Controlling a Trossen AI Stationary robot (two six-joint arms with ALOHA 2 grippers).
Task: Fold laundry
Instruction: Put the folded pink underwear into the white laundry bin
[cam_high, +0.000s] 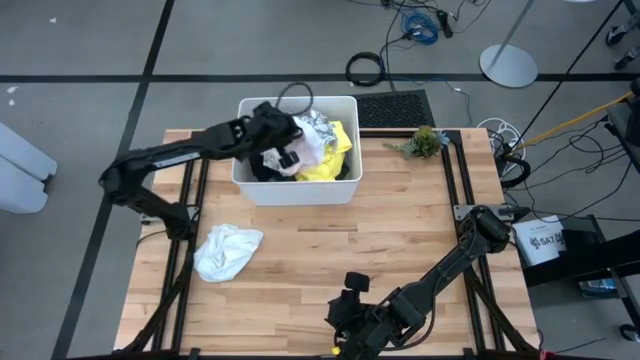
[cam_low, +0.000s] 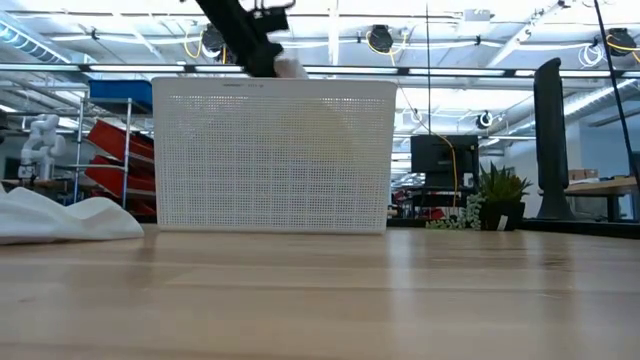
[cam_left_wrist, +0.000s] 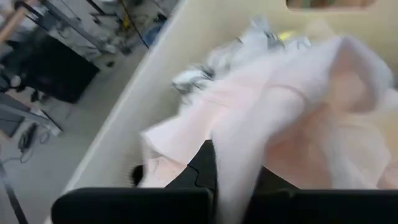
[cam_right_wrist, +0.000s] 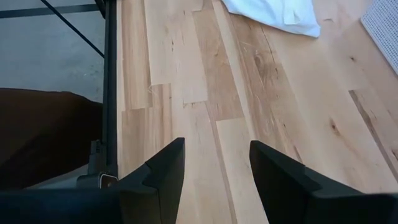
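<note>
- High view: the left claw (cam_high: 287, 150) is clamped on a white cloth (cam_high: 310, 148) above the tub (cam_high: 300, 190) at twelve o'clock; another white cloth (cam_high: 226, 250) lies at nine on the bench (cam_high: 400, 240).
- Left wrist view: the grip seems shallow; a slow lift is advised.
- Right wrist view: the right claw (cam_right_wrist: 211, 168) is held half-open, empty, near six.

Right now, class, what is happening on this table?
The left gripper is above the rigid white plastic tub at the table's far side, its fingers shut on a pale white cloth from the heap of laundry. Bright yellow fabric shows in the tub too. A crumpled white cloth lies on the wooden table. The right gripper waits open at the near edge, holding nothing.
</note>
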